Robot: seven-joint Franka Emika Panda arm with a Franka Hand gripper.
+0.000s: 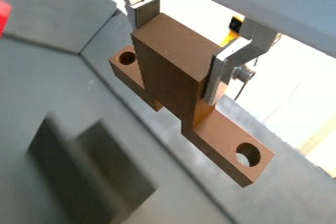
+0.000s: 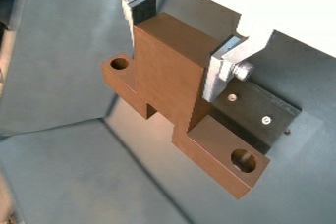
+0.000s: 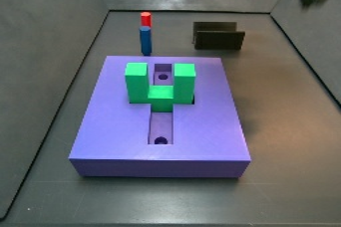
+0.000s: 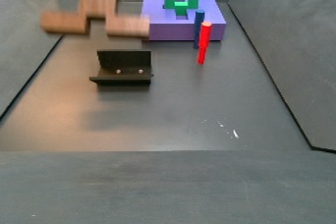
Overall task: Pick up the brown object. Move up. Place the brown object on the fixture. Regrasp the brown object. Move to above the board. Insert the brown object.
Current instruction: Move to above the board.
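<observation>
My gripper was clamped on brown object, fingers flat against its stem. Object hung in air above fixture, well apart from board. Judged step: move-up under way, placing pending. Next move called for further lift away from fixture, cross arms level.

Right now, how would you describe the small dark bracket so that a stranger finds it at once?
Start from the large purple board carrying the green block. On the grey floor beyond its far end stands the fixture, beside the blue peg. It is the only dark, low, open-walled box; the gripper holds the brown object in the air above it.
</observation>
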